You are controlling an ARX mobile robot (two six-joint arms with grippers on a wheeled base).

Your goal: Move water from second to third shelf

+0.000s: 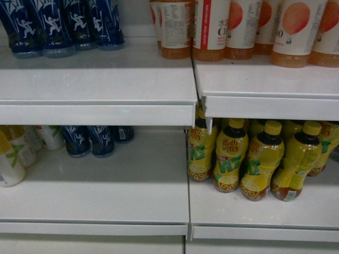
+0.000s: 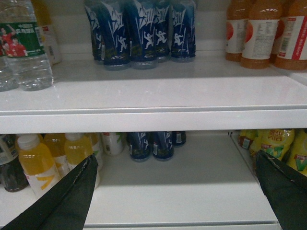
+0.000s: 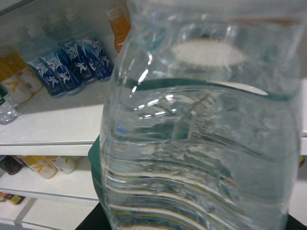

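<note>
In front of the shelves, the right pincer grips the water bottle, which fills its wrist view, lifted clear of any shelf. The left pincer hangs open, empty. Carrying looks underway; next comes lowering onto the bare shelf.

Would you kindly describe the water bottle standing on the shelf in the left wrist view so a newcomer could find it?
Start at the upper white shelf and follow it to its far left end, past the dark blue bottles. There stands the water bottle: clear, ribbed, with a dark green label showing red-shirted figures. Its neighbours are blue or orange, save for another see-through bottle beside it.
</note>
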